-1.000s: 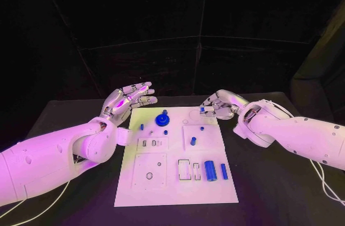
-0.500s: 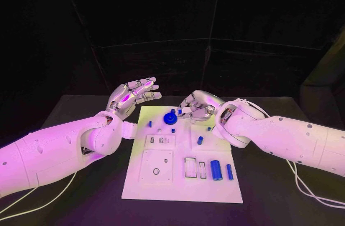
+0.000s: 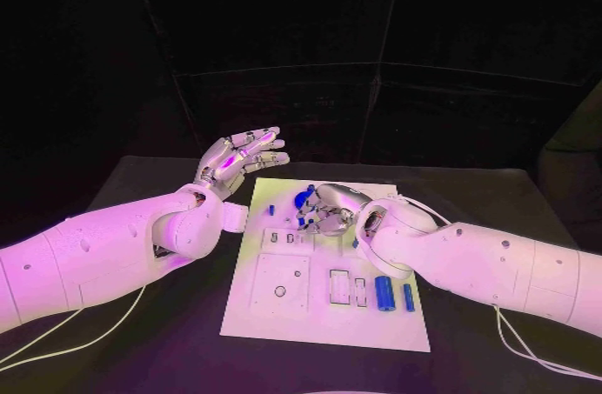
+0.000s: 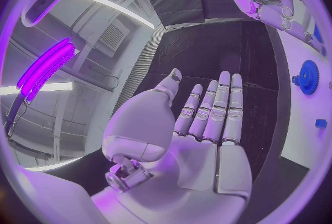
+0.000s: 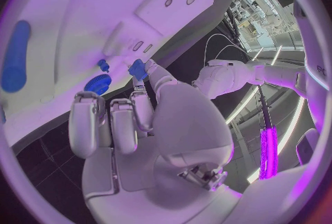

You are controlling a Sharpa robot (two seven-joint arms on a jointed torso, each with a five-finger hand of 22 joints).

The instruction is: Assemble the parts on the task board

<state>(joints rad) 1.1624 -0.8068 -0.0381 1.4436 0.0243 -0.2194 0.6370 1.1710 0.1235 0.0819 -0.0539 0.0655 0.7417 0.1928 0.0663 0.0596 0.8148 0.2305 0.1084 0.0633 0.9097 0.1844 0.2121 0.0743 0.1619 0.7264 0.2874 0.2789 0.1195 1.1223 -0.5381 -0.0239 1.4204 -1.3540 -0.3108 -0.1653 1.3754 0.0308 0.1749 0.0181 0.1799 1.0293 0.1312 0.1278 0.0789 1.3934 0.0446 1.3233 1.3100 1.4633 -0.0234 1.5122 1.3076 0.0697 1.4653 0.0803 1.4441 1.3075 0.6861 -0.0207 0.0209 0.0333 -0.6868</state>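
Note:
The white task board (image 3: 283, 311) lies lengthwise on the black table. My right hand (image 3: 329, 211) hovers over its far half and pinches a small blue part (image 5: 136, 68) between thumb and fingertip. Just beyond that hand stands the blue gear (image 3: 300, 200), which is also in the right wrist view (image 5: 97, 84) and the left wrist view (image 4: 309, 76). A small blue peg (image 3: 272, 209) stands left of it. My left hand (image 3: 244, 156) is raised beside the board's far left corner, fingers spread, holding nothing (image 4: 201, 124).
Two blue cylinders (image 3: 384, 291) (image 3: 409, 297) lie at the board's near right, beside rectangular slots (image 3: 338, 286). A square plate with an oval hole (image 3: 281, 290) sits at the near left. Black table surrounds the board.
My right hand has moved left from the board's far right edge to over its far middle, close to the gear, still pinching the blue part. The left hand stays raised and spread.

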